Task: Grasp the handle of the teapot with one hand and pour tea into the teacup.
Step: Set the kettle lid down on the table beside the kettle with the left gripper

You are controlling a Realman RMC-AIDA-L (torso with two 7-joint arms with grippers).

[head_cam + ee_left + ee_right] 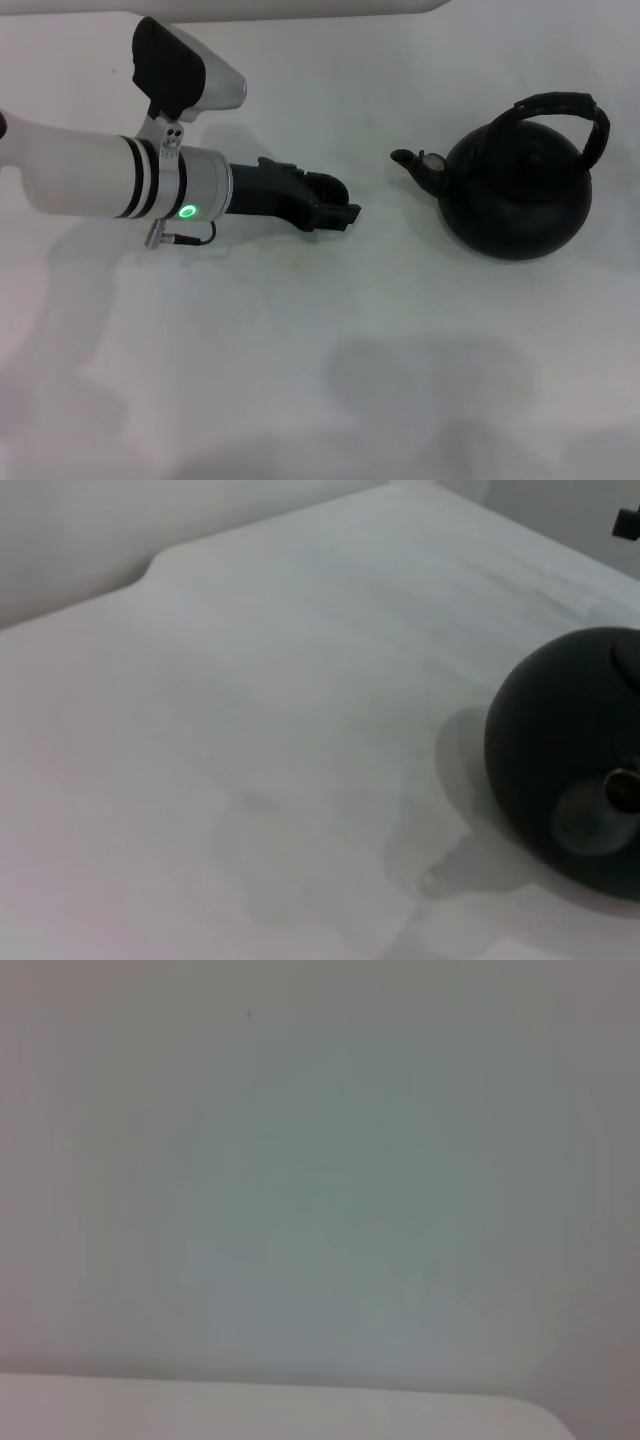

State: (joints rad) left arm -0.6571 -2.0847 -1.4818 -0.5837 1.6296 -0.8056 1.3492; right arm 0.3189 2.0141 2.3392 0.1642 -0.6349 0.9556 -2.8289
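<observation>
The teapot [520,195] is a round matte black pot standing on the white table at the right of the head view. Its short spout [405,157] points left, toward my left gripper. The ribbed black handle [565,105] arches over its top, leaning to the far right. My left gripper [345,203] holds the black teacup, a short way left of the spout and apart from it. The left wrist view shows the teapot's body [560,740] with its shadow on the table. The teacup is in view, between my left gripper's fingers. My right gripper does not show.
The white table [330,350] spreads out in front of the teapot and the left arm [110,175]. A raised white edge [300,8] runs along the far side. The right wrist view holds only a plain pale surface.
</observation>
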